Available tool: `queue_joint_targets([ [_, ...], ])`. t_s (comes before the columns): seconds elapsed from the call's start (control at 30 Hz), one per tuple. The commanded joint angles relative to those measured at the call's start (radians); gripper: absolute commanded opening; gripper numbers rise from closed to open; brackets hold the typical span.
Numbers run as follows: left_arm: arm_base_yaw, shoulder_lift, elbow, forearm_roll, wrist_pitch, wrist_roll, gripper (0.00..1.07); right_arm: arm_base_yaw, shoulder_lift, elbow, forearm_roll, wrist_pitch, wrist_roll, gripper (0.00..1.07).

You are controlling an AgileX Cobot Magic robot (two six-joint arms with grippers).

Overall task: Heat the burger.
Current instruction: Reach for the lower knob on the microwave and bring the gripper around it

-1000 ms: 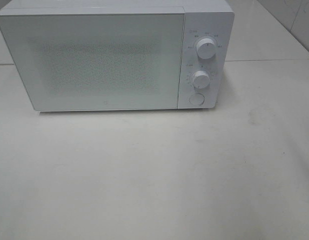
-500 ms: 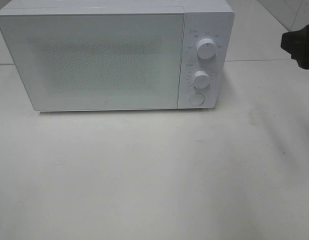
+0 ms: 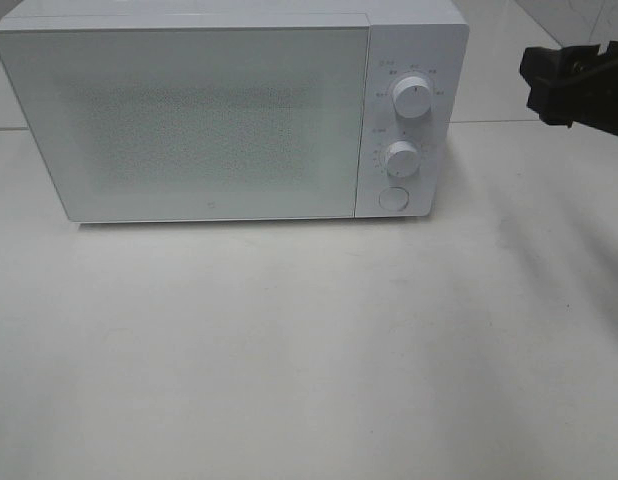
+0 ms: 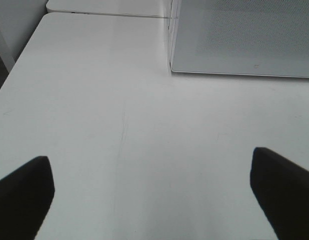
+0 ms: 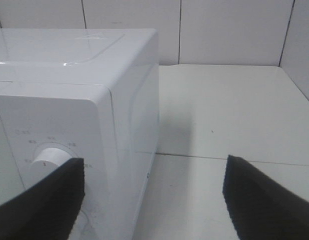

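From my station, the left gripper [image 4: 152, 192] shows only in its own wrist view: its two black fingers [image 4: 24, 195] stand spread wide, nothing between them, above the bare white tabletop [image 3: 309, 350]; a corner of the microwave's door is in that picture too. In the overhead view, the white box-shaped microwave oven [image 3: 189, 120] fills the upper left and centre of the frame, with its frosted speckled door shut flat. On its control panel, right of the door, I see the round white upper dial [image 3: 413, 98], the round white lower dial [image 3: 401, 158] beneath it and a round white button [image 3: 393, 198] at the bottom. At the upper right edge of the frame hangs the black right gripper [image 3: 537, 82], well apart from the oven and level with the upper dial. Its jaws are parted wide and hold nothing. I cannot tell where the burger is, since none of my views shows it.
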Motion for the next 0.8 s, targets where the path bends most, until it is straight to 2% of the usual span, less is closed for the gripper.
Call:
queue_joint_targets([
  [0.03,0.001,-0.025,0.002,-0.006,-0.013,-0.005,1.01,-0.005,0.037,0.056,0.108,-0.177,-0.090,0.75],
  [0.13,0.001,-0.025,0.002,-0.006,-0.013,-0.005,1.01,-0.005,0.043,0.067,0.130,-0.201,-0.099,0.75],
  [0.2,0.001,-0.025,0.002,-0.006,-0.013,-0.005,1.01,0.011,0.063,0.093,0.211,-0.249,-0.100,0.75],
  [0.23,0.001,-0.025,0.002,-0.006,-0.013,-0.005,1.01,0.011,0.063,0.093,0.211,-0.249,-0.100,0.75],
  [0.3,0.001,-0.025,0.002,-0.005,-0.013,-0.005,1.01,0.082,0.093,0.122,0.334,-0.317,-0.145,0.75],
  [0.37,0.001,-0.025,0.002,-0.005,-0.013,-0.005,1.01,0.109,0.102,0.128,0.361,-0.337,-0.171,0.75],
  [0.4,0.001,-0.025,0.002,-0.005,-0.013,-0.005,1.01,0.167,0.123,0.132,0.412,-0.375,-0.223,0.75],
  [0.5,0.001,-0.025,0.002,-0.005,-0.013,-0.005,1.01,0.191,0.132,0.132,0.437,-0.386,-0.253,0.75],
  [0.57,0.001,-0.025,0.002,-0.004,-0.013,-0.005,1.01,0.303,0.177,0.132,0.557,-0.458,-0.330,0.75],
  [0.6,0.001,-0.025,0.002,-0.004,-0.013,-0.005,1.01,0.303,0.177,0.132,0.557,-0.458,-0.330,0.75],
  [0.67,0.001,-0.025,0.002,-0.004,-0.013,-0.005,1.01,0.386,0.206,0.132,0.661,-0.522,-0.349,0.75],
  [0.7,0.001,-0.025,0.002,-0.004,-0.013,-0.005,1.01,0.386,0.206,0.132,0.661,-0.522,-0.349,0.75],
  [0.77,0.001,-0.025,0.002,-0.004,-0.013,-0.005,1.01,0.459,0.234,0.130,0.747,-0.578,-0.359,0.75],
  [0.8,0.001,-0.025,0.002,-0.004,-0.013,-0.005,1.01,0.459,0.234,0.130,0.747,-0.578,-0.359,0.75],
])
